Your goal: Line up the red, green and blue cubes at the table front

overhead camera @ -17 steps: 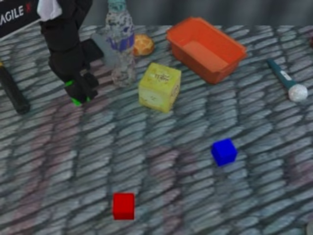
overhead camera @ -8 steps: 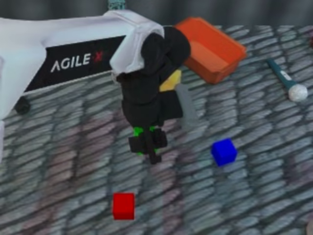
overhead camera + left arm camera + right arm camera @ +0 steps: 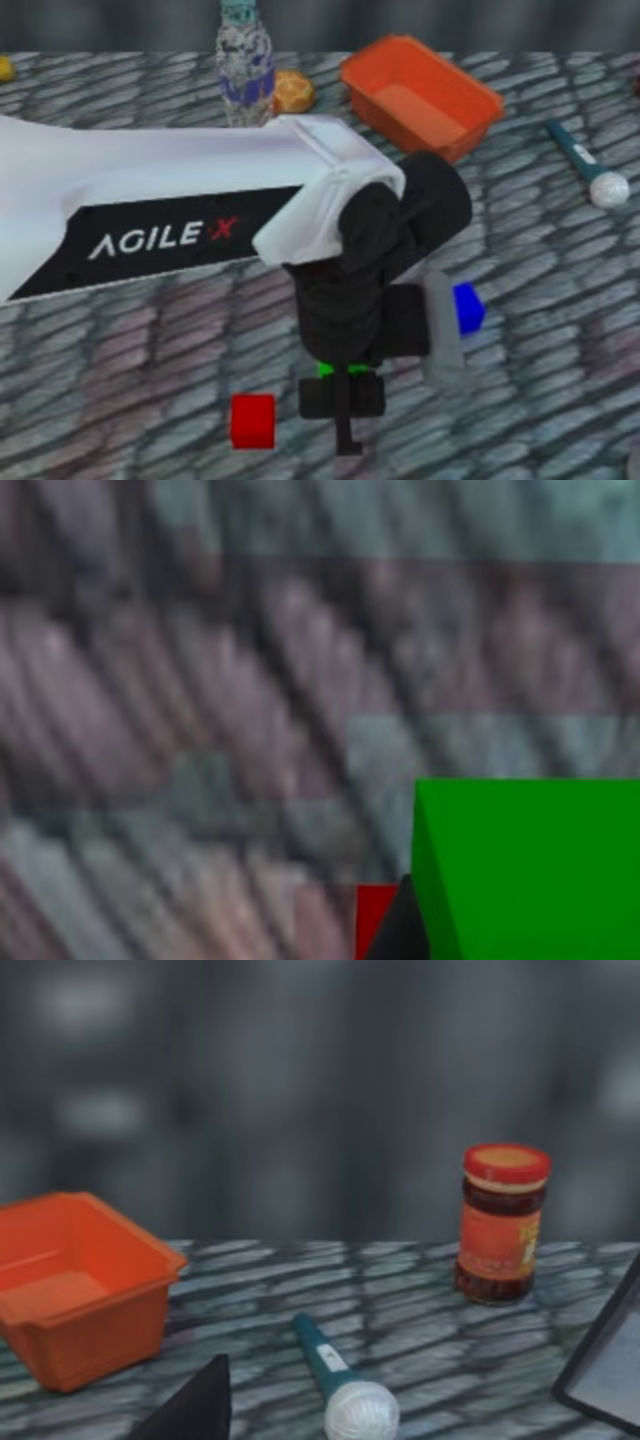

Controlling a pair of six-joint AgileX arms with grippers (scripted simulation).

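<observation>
- Top view: my left arm reaches across the table [image 3: 560, 260] from the left, and its tool [image 3: 341, 400] hangs low over the near part of the table, just right of the red cube [image 3: 252, 420].
- The left tool grasps the green cube [image 3: 530, 870]. Only a sliver of green peeks out under the wrist from above, but the left wrist view shows the cube filling the space beside one dark finger [image 3: 400, 930].
- The red cube sits on the table near the front edge, apart from the tool. A strip of red also shows past the green cube in the wrist view.
- The blue cube [image 3: 468, 305] lies farther back and to the right, partly hidden by the arm's wrist.
- The relation that matters: the held green cube is right of the red one, and the row's long axis should run left to right along the table front. By my judgement, the green cube should go down level with the red, just beside it.
- The blue cube would then need to come nearer and close up on the right.
- My right arm is parked off the table's right side. Its wrist view faces the orange bin [image 3: 80, 1290], a microphone [image 3: 345, 1385] and a jar [image 3: 503, 1222], and I cannot tell its tool's state.
</observation>
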